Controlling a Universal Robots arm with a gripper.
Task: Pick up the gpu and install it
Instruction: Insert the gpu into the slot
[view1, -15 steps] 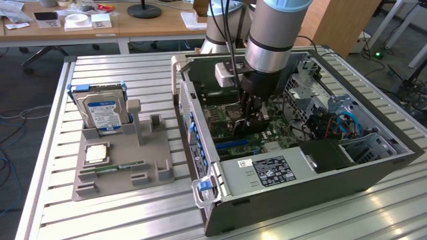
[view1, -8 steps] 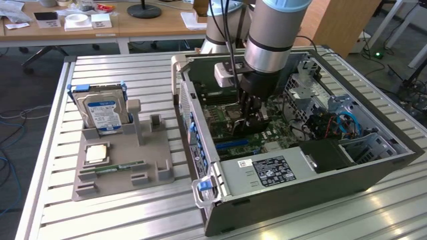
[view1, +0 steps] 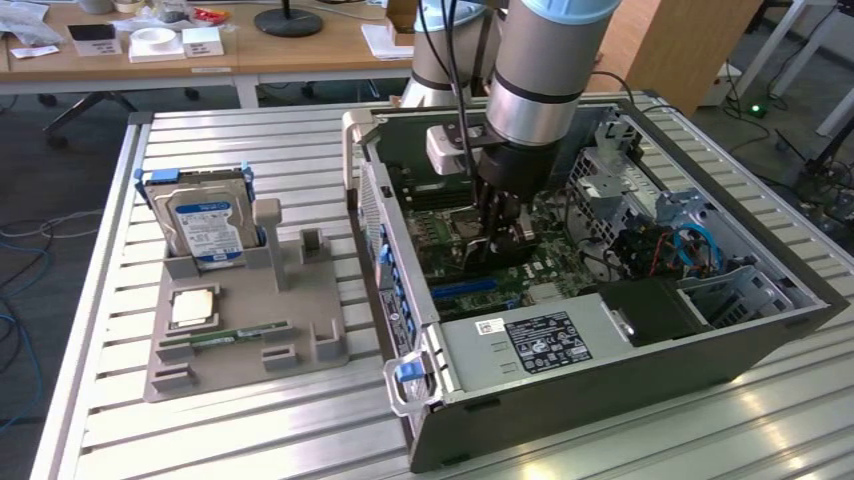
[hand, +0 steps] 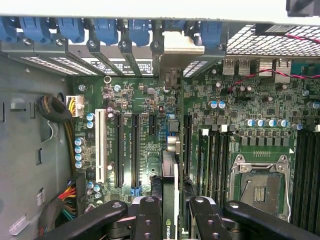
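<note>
A grey Universal Robots arm (view1: 541, 60) reaches down into an open black desktop computer case (view1: 747, 340) lying on a slatted aluminium surface (view1: 267, 430). Its dark fingers (view1: 497, 225) are closed on the gpu (view1: 515, 243), a thin card little of which shows, low over the green motherboard (view1: 454, 270). On the exterior view's left, well apart, a grey plastic tray (view1: 240, 375) holds an upright hard drive with a blue-white label (view1: 203, 225) and a narrow green memory stick (view1: 227, 336).

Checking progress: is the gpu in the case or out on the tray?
In the case: the gpu stands on edge between the jaws, over the motherboard slots. Seated or not, cannot tell.
</note>
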